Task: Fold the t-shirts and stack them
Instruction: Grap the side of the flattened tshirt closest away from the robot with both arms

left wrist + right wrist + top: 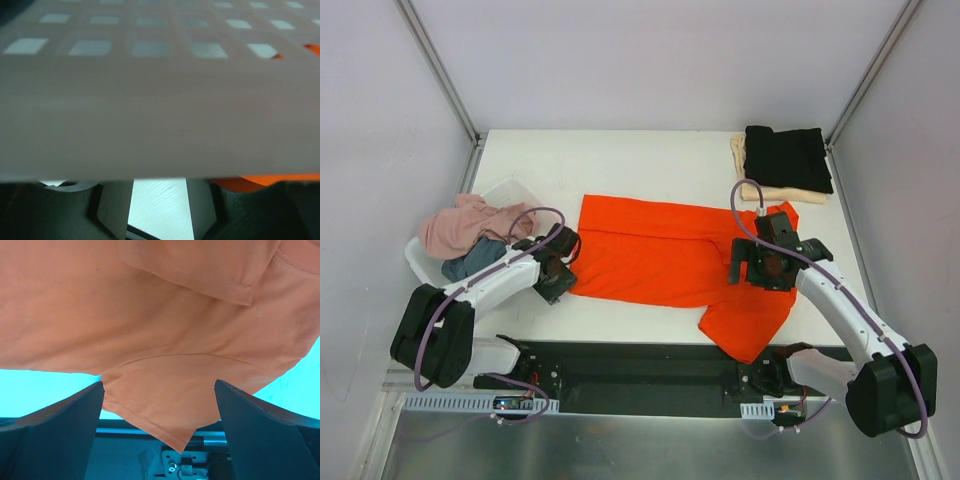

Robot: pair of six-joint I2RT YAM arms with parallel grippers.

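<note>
Soft orange-red t-shirt (660,262) (stitched hems) lies flat, creased on white table (620,160).

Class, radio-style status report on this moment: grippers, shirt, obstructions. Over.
Left gripper part open at left edge of orange t-shirt. Right gripper open above its right side. Shirt spread on table. Nothing in the way.

Left arm (480,285) and right arm (840,300) low and outstretched, right jaws wide (left jaws half apart).

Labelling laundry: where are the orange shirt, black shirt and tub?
orange shirt (650,262), top view, its middle.
black shirt (785,158), top view, folded top.
tub (417,263), top view, left wall.
</note>
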